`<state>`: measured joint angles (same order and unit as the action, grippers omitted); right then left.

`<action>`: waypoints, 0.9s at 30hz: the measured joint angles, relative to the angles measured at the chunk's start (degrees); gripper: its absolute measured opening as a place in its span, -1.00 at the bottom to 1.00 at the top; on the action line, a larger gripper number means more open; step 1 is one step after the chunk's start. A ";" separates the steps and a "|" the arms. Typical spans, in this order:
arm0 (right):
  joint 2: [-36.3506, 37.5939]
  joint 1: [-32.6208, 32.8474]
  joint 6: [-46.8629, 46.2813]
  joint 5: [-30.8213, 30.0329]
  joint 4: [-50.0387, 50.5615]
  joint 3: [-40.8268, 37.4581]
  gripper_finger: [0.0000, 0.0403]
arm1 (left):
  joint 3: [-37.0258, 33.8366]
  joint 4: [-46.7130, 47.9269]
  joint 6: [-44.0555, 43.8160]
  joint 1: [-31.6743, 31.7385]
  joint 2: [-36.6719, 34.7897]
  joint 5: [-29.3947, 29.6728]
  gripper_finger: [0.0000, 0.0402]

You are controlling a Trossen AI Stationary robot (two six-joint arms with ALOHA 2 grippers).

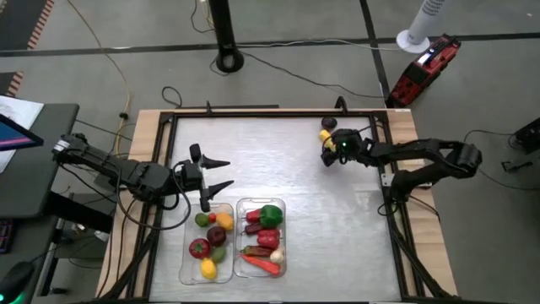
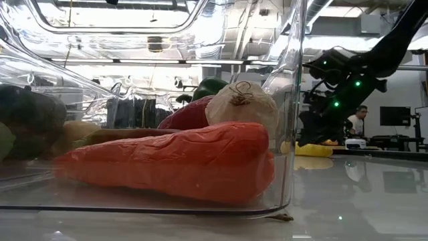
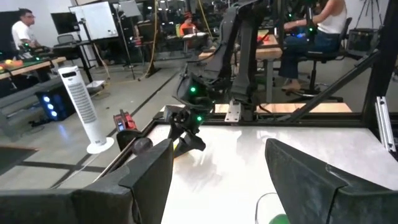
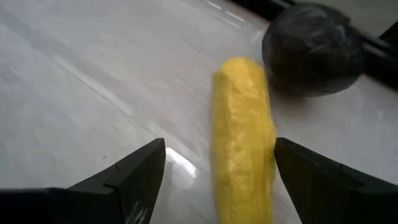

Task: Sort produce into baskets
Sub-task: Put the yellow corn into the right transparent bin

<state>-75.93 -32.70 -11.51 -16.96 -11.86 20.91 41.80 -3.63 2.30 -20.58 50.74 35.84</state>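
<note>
fingers (image 4: 134,171) of the right gripper (image 4: 217,180) are spread wide and empty astride the yellow corn (image 4: 242,134) on the counter (image 1: 278,160) (a dark round piece (image 4: 314,50) lies just beside it), so closing off-centre could roll it away, while the left gripper (image 1: 221,175) waits released near the baskets (image 1: 187,263).
</note>
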 joint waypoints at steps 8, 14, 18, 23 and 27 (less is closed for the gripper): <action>-5.51 -1.19 -0.17 0.41 -1.24 0.00 0.38 | 0.00 0.07 -0.17 0.00 0.00 -0.07 0.21; -6.22 0.50 -0.66 0.41 -1.43 0.09 0.04 | 0.00 0.07 -0.33 0.00 0.00 -0.09 0.21; -3.89 4.37 -1.92 1.55 0.09 -0.09 -0.23 | 0.00 0.06 -0.58 0.00 0.00 -0.09 0.21; 1.63 11.71 -3.04 8.55 -0.34 0.48 -0.34 | 0.00 0.03 -0.60 0.00 0.00 -0.09 0.21; 6.65 18.81 -3.53 15.27 -0.51 3.40 -0.22 | 0.00 -0.17 -1.19 0.00 0.00 -0.09 0.21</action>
<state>-69.28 -13.88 -15.04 -1.69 -12.37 24.31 41.80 -3.79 1.11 -20.58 50.74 35.75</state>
